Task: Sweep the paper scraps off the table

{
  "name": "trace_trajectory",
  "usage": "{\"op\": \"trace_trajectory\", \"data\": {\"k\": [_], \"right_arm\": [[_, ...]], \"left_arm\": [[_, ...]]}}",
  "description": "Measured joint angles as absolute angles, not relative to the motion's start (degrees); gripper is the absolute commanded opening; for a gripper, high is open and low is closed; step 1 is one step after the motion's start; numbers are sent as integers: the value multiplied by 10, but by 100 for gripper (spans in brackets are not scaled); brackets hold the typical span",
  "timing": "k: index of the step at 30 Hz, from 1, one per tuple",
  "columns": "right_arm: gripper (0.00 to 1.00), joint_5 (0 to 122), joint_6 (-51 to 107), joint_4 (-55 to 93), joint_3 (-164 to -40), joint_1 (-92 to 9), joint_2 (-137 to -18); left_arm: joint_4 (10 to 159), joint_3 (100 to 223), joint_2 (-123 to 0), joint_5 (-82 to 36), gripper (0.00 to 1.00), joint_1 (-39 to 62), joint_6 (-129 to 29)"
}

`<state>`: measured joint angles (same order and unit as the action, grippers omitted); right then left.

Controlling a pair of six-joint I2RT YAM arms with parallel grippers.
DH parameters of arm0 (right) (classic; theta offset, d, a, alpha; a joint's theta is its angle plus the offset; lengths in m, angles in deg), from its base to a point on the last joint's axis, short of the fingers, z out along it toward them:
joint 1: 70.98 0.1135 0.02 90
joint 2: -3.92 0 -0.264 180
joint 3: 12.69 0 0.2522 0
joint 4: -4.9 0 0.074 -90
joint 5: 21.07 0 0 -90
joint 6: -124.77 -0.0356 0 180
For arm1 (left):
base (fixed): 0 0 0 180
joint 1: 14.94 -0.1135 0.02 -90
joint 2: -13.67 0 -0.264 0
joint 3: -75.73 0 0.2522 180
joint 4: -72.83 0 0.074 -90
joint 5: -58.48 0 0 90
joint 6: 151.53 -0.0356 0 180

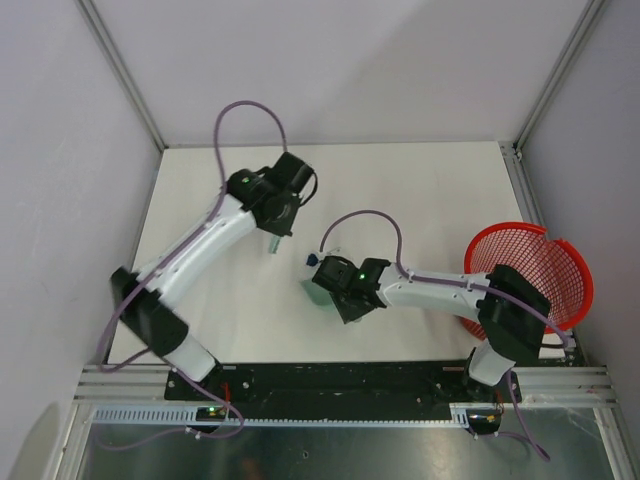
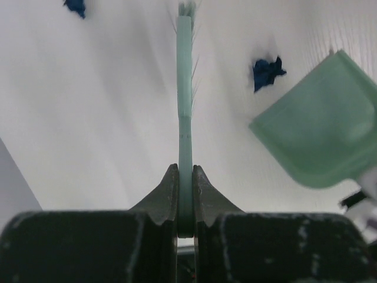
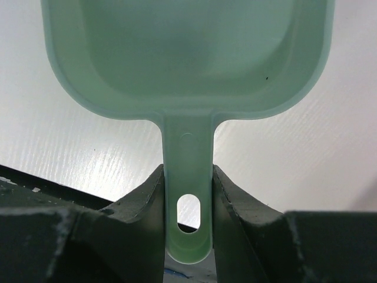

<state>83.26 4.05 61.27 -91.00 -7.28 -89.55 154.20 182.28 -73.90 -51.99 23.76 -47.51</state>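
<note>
White table [image 1: 420, 190], grey walls [image 1: 350, 60]. Left gripper [image 2: 185, 194] pinching brush [image 2: 185, 88]; right gripper [image 3: 187, 177] pinching dustpan [image 3: 182, 53], front edge cropped. Paper scraps [image 2: 267, 72] blurred, one cropped.

Paper scraps [image 2: 268, 71]: two seen in left wrist view. First is tiny dark blue crumpled bit with jagged edges, resting loose on surface [image 1: 430, 190]. Second scrap [image 2: 75, 6] same dark blue, at top-left frame edge, partly cut off, well apart from first. Surface: flat, white, rectangular, metal-framed edges, faint grain.
</note>
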Motion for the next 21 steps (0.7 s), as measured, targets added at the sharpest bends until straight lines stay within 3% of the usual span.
{"op": "trace_trajectory", "data": {"k": [9,21], "right_arm": [[0,778,75,586,-910,-125,-932],[0,775,105,569,-910,-145,-932]], "left_arm": [[1522,1924,-923,-426,0,222,-531],[1509,1876,-891,-292,1,224,-556]]}}
